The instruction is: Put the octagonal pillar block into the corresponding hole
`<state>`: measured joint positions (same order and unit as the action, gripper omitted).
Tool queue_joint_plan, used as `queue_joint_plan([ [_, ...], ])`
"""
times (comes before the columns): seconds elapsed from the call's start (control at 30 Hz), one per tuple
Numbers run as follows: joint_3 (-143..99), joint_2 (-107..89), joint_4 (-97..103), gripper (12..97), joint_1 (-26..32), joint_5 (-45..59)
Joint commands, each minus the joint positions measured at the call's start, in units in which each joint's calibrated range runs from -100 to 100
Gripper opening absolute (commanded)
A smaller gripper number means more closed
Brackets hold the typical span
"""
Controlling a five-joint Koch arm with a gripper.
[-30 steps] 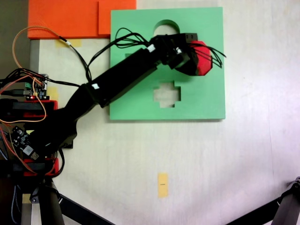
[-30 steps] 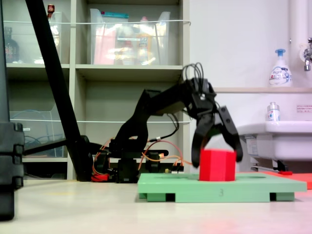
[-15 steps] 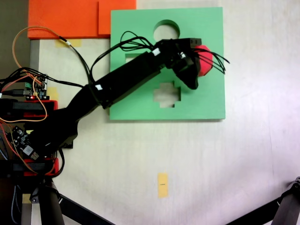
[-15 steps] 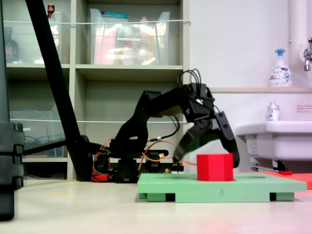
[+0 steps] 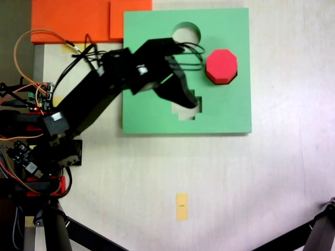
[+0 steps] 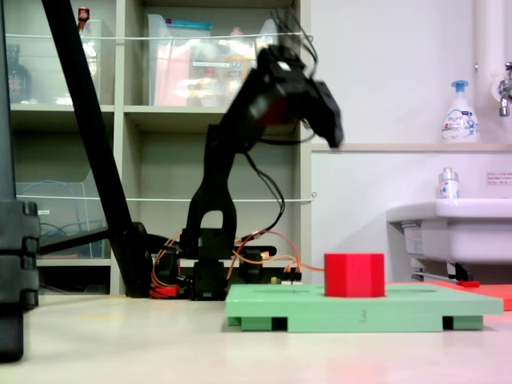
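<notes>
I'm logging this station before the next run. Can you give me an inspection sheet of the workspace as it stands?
Surface: pale table, with a yellow tape mark.
Job's things: red block stands in the green board, its top above the board's face; round hole and cross hole open.
Clutter: orange foam at the table's edge.
Gripper: gripper raised clear of the block; open.
Cables: loose wires by the arm's base.
Surroundings: shelves, sink, soap bottle.

We see the gripper has let go of the octagonal pillar block, risen high and swung left; the block has settled lower into the green board.
</notes>
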<state>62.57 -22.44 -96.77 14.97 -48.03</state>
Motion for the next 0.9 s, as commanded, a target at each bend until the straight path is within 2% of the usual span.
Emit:
queue_joint_plan([
  [0.0,1.0,-11.6,-3.2,83.0,-2.0,8.1],
  [0.07,0.7,-17.2,-3.2,72.8,-4.4,13.8],
  [0.17,-0.2,-22.0,-3.2,70.1,-6.5,19.1],
  [0.27,-6.2,-25.2,-3.2,59.5,-8.3,23.4],
  [0.4,-27.4,-38.3,-3.0,59.3,-8.4,23.5],
  [0.5,-58.9,-62.3,18.1,58.8,-9.0,23.6],
  [0.57,-77.9,-76.2,33.8,53.9,-9.5,24.3],
  [0.63,-96.2,-77.6,47.9,50.6,-10.2,28.5],
  [0.77,-118.0,-77.6,60.4,50.9,-12.3,33.3],
  [0.87,-143.4,-77.6,88.7,50.3,-12.6,38.0],
])
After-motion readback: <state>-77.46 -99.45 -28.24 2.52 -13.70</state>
